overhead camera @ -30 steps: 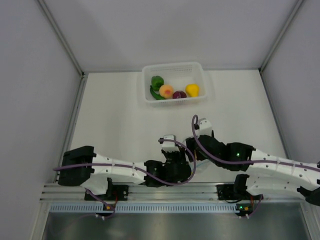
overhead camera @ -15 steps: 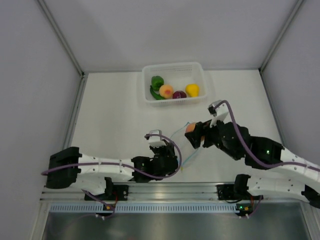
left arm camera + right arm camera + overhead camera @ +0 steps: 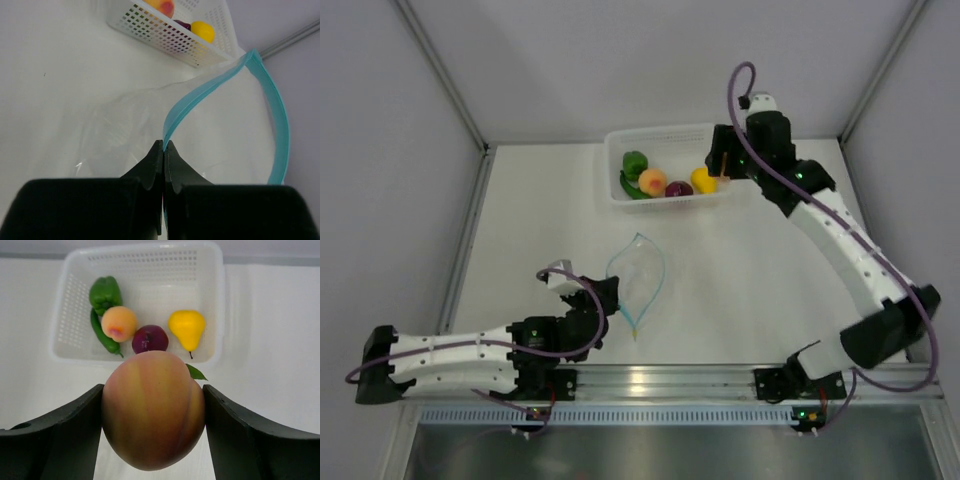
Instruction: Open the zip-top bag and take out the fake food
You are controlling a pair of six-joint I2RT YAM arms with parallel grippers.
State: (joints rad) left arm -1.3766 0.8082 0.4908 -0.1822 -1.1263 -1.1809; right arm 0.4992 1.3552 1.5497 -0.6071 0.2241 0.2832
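Note:
The zip-top bag (image 3: 638,272) lies open in the middle of the table, clear, with a light blue zip strip (image 3: 200,95); no food shows inside it. My left gripper (image 3: 164,145) is shut on the zip strip at the bag's near-left edge (image 3: 607,300). My right gripper (image 3: 152,435) is shut on a large peach-orange fruit (image 3: 152,410) and holds it above the table just in front of the white basket (image 3: 150,270), by its right front corner in the top view (image 3: 725,178).
The white mesh basket (image 3: 667,135) at the back holds a green pepper (image 3: 105,292), a green chili (image 3: 102,335), a small peach (image 3: 119,324), a purple piece (image 3: 150,339) and a yellow fruit (image 3: 186,328). Walls enclose the table on three sides.
My right arm has swung from the bag up to the basket, carrying the peach-orange fruit. My left arm has drawn back to the left, still gripping the bag.

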